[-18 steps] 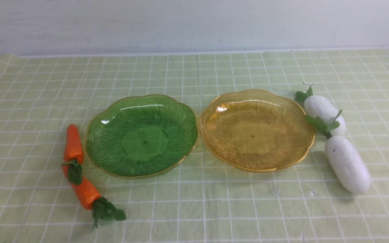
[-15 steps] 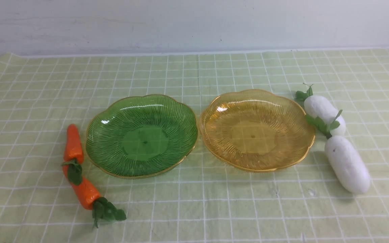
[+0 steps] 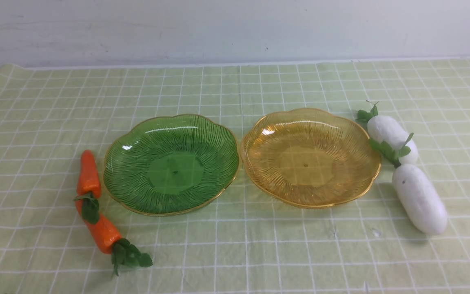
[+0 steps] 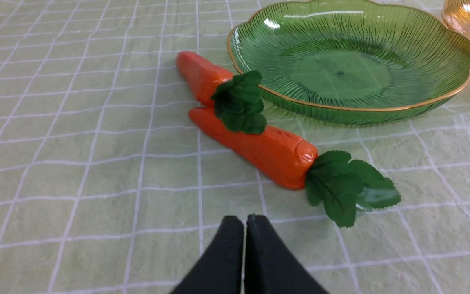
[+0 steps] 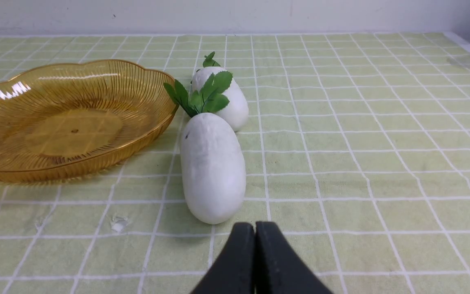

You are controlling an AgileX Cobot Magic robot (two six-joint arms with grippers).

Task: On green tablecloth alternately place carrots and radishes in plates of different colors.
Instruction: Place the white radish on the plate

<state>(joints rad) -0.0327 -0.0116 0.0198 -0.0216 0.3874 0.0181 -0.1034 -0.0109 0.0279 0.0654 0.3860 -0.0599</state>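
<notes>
Carrots (image 3: 103, 233), tapered orange toys, lie beside the green ribbed plate (image 3: 202, 139). White foam radishes (image 3: 418, 200) lie beside the amber plate (image 3: 308, 163), likely one pair per arm. The left gripper (image 4: 245, 218) and right gripper (image 5: 255, 226) are closed and empty.

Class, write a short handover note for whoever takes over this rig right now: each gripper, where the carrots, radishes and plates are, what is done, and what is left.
Left gripper: jaws shut, holding nothing, above the green tablecloth short of the near carrot.
Right gripper: jaws shut, holding nothing, short of the near radish.
Near carrot and far carrot lie in line on the cloth, left of the green plate.
Near radish and far radish lie in line, right of the amber plate.
Done: nothing; both plates hold nothing.
Left: place all four, alternating carrot and radish.
</notes>
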